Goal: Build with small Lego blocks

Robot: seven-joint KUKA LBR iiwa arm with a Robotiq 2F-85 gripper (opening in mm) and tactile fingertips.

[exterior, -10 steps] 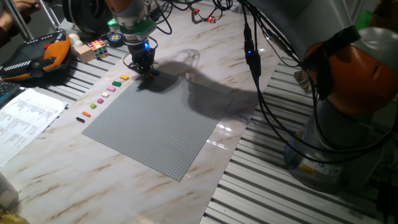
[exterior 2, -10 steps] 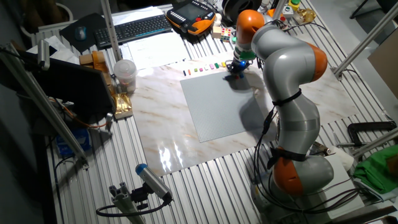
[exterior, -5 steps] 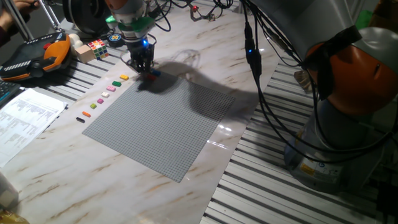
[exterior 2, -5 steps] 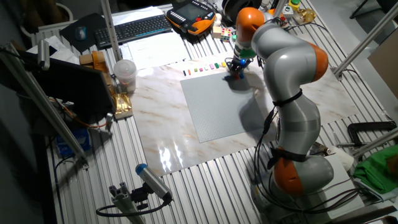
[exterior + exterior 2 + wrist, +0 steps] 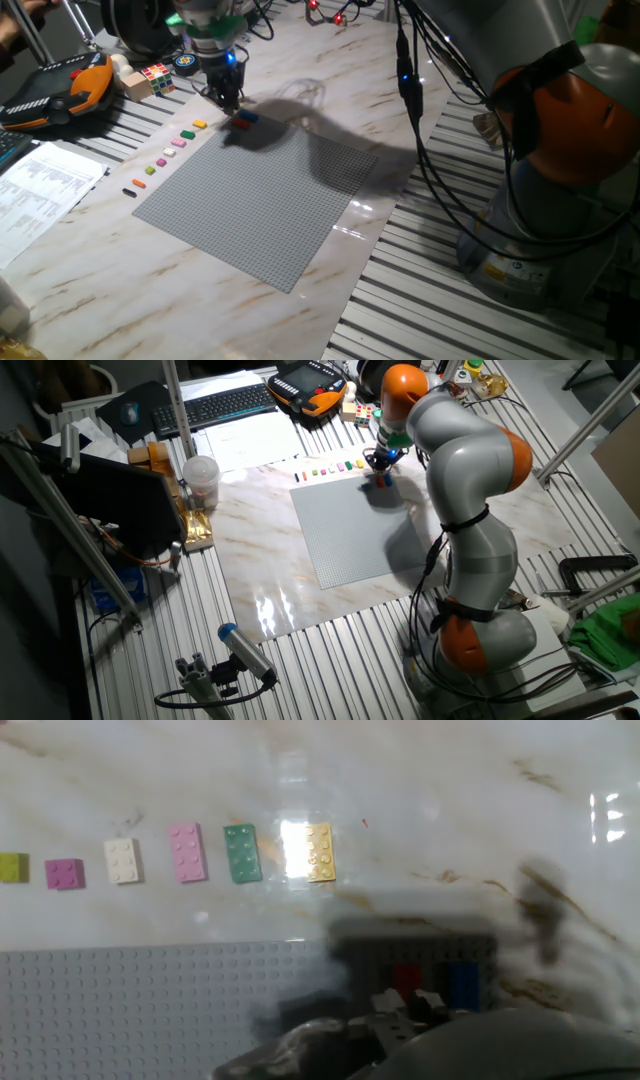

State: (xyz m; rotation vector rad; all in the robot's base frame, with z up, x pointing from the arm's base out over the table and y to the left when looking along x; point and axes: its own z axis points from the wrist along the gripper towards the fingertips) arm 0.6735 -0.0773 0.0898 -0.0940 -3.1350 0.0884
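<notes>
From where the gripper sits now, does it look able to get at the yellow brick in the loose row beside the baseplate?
Probably yes. The gripper hovers above the baseplate corner, and the yellow brick lies flat on bare marble nearby, a gap separating it from the green brick. Nothing stands between them.

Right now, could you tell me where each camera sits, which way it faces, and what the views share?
One fixed view: high beside the table, facing the grey baseplate; shows the hand, cables and orange-jointed base.
The other fixed view: high above, looking down across the table toward the keyboard; shows the whole arm.
Hand view: on the hand, facing down at the marble; blurred fingers at the bottom edge.
Shared: all show the baseplate, the brick row and the red and blue bricks on its corner.
</notes>
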